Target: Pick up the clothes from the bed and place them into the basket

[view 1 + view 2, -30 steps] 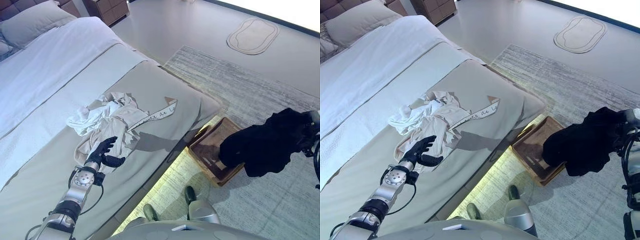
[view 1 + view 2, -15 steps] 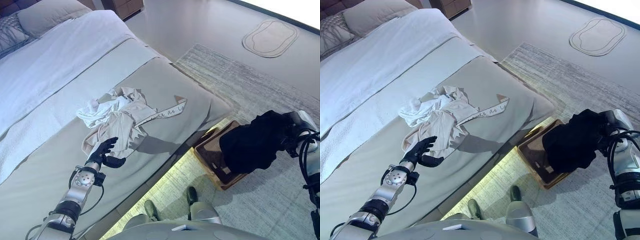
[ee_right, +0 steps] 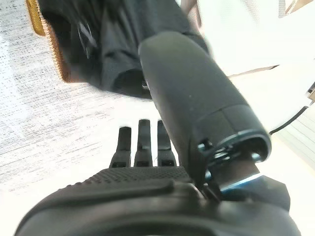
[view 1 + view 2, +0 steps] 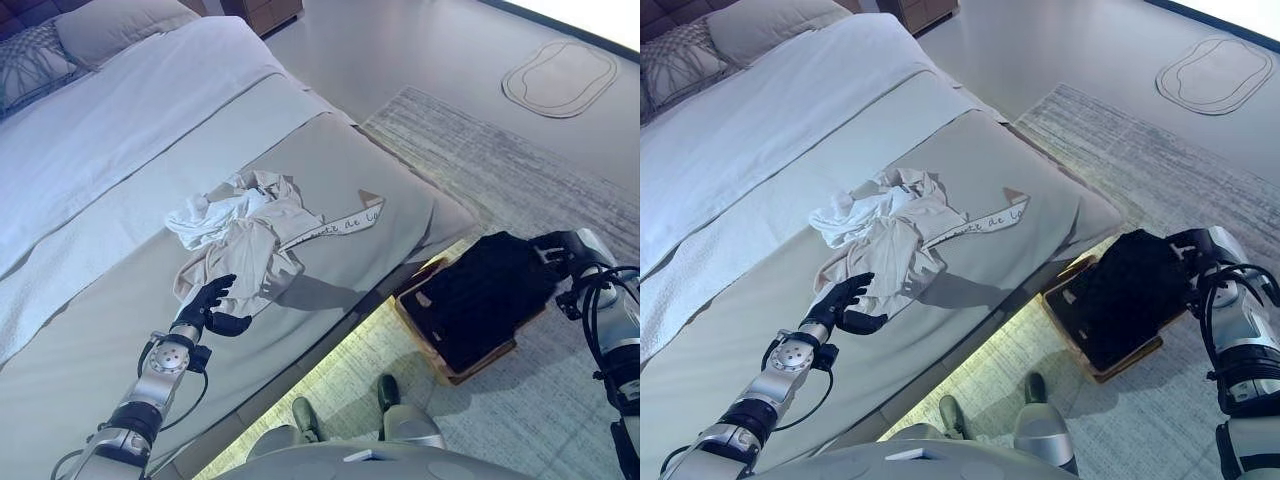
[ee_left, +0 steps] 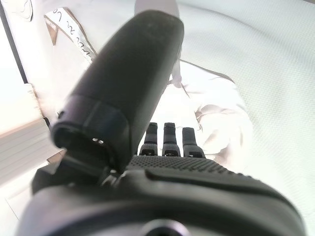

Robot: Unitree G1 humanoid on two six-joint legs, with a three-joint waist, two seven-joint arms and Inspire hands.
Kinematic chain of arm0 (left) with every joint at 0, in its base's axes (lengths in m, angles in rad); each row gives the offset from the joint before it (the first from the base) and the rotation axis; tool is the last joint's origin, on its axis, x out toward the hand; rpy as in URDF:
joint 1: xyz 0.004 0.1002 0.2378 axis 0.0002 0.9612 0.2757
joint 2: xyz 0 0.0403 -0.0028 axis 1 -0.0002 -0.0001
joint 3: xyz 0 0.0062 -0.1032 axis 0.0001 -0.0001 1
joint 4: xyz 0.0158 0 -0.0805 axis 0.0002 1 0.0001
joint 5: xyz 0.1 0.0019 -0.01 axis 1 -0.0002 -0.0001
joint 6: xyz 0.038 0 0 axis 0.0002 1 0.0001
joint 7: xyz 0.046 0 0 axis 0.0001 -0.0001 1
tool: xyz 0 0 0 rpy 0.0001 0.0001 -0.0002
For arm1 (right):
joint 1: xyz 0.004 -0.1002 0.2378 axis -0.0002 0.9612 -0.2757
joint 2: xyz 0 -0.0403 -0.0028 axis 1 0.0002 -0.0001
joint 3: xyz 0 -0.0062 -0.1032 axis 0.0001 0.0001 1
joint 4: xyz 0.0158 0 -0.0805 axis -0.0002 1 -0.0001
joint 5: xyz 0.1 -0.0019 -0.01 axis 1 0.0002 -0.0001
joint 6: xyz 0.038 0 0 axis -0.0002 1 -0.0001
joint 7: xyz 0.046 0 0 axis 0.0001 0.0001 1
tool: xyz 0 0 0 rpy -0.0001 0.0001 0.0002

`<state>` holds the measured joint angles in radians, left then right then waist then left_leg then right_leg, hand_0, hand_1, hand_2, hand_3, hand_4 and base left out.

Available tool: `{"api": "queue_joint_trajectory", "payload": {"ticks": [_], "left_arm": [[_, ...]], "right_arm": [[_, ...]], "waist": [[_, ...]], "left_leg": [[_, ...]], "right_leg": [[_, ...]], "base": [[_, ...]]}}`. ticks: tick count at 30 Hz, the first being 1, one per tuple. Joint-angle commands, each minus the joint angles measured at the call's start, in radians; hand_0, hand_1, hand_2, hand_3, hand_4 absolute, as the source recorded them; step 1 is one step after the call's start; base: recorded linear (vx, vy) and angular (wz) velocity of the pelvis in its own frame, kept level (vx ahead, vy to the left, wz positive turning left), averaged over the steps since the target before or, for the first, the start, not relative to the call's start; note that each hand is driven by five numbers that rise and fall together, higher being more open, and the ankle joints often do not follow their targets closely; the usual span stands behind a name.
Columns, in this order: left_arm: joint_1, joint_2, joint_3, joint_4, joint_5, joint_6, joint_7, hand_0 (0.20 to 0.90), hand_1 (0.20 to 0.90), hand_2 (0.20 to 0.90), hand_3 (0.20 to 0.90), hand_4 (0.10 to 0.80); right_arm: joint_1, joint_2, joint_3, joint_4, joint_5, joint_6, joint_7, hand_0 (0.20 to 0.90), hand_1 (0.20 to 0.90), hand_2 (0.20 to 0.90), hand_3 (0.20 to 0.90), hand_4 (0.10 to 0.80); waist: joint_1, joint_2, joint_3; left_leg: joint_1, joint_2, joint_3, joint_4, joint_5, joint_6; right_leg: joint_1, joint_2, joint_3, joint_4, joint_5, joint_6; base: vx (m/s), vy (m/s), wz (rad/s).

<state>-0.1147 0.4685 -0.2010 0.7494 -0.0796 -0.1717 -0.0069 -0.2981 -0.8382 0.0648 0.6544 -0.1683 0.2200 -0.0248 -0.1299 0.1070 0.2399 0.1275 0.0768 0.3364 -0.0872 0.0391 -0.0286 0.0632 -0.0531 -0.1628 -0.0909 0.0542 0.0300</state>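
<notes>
The black garment [image 4: 478,300] lies draped over the basket [image 4: 480,360]; right hand [image 4: 1188,246] open beside it. Left hand [image 4: 208,305], fingers relaxed, should reach farther onto the pale clothes [image 4: 245,232].

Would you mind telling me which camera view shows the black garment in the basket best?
The right eye view: the black garment lies whole, draped over the basket, beside the right hand. The left eye view shows nearly the same. The right wrist view catches only part of it; the left wrist view shows none.
</notes>
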Motion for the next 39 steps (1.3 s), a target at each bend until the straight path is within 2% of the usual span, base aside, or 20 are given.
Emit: {"api": "queue_joint_trajectory", "payload": {"ticks": [1,8,13,22,30,35,39], "left_arm": [[-0.035,0.028,0.009,-0.065,-0.009,-0.059,0.04,0.9,0.9,0.9,0.9,0.8],[-0.032,0.025,0.015,-0.07,-0.014,-0.056,0.055,0.9,0.9,0.9,0.9,0.8],[-0.028,0.014,0.015,-0.071,-0.016,-0.053,0.073,0.9,0.9,0.9,0.9,0.8],[-0.008,-0.017,0.028,-0.059,-0.029,-0.053,0.109,0.9,0.9,0.9,0.9,0.8],[0.044,-0.033,0.057,-0.045,-0.023,-0.046,0.125,0.9,0.9,0.9,0.9,0.8],[0.092,-0.014,0.083,-0.08,-0.006,-0.041,0.12,0.9,0.9,0.9,0.9,0.8],[0.117,0.016,0.09,-0.135,0.018,-0.047,0.108,0.9,0.9,0.9,0.9,0.8]], "right_arm": [[-0.063,-0.01,-0.005,-0.004,-0.003,-0.038,-0.07,0.9,0.9,0.9,0.9,0.8],[-0.057,0.011,-0.003,-0.038,0.021,-0.055,-0.084,0.9,0.9,0.9,0.9,0.8],[-0.093,0.022,-0.006,-0.095,0.039,-0.092,-0.14,0.9,0.9,0.9,0.9,0.8],[-0.19,0.033,0.067,-0.228,-0.098,-0.17,-0.191,0.9,0.9,0.9,0.9,0.8],[-0.306,0.038,0.167,-0.243,-0.191,-0.211,-0.216,0.9,0.9,0.9,0.9,0.8],[-0.374,0.032,0.228,-0.237,-0.241,-0.204,-0.214,0.9,0.9,0.9,0.9,0.8],[-0.425,0.031,0.285,-0.229,-0.272,-0.179,-0.203,0.9,0.9,0.9,0.9,0.8]], "waist": [[0.017,-0.057,-0.067],[0.028,-0.067,-0.071],[0.045,-0.066,-0.071],[0.094,-0.063,-0.072],[0.163,-0.071,-0.076],[0.227,-0.083,-0.068],[0.281,-0.092,-0.042]], "left_leg": [[0.015,0.015,0.029,0.091,-0.111,-0.035],[0.019,0.018,0.019,0.093,-0.106,-0.034],[0.014,0.012,-0.003,0.092,-0.104,-0.033],[-0.001,-0.011,-0.055,0.098,-0.103,-0.03],[-0.022,-0.038,-0.103,0.114,-0.111,-0.022],[-0.047,-0.062,-0.149,0.128,-0.113,-0.009],[-0.08,-0.081,-0.192,0.161,-0.118,0.012]], "right_leg": [[-0.04,-0.051,-0.058,0.105,-0.06,0.065],[-0.028,-0.051,-0.066,0.106,-0.059,0.061],[-0.021,-0.052,-0.07,0.109,-0.065,0.059],[-0.001,-0.069,-0.098,0.116,-0.077,0.055],[0.02,-0.089,-0.133,0.119,-0.088,0.051],[0.025,-0.107,-0.164,0.136,-0.094,0.056],[0.012,-0.126,-0.183,0.192,-0.111,0.06]], "base": [[0.005,-0.004,0.03],[-0.001,-0.005,0.03],[-0.008,0.022,0.04],[0.016,0.078,0.12],[0.049,0.101,0.2],[0.068,0.112,0.32],[0.061,0.137,0.3]]}}
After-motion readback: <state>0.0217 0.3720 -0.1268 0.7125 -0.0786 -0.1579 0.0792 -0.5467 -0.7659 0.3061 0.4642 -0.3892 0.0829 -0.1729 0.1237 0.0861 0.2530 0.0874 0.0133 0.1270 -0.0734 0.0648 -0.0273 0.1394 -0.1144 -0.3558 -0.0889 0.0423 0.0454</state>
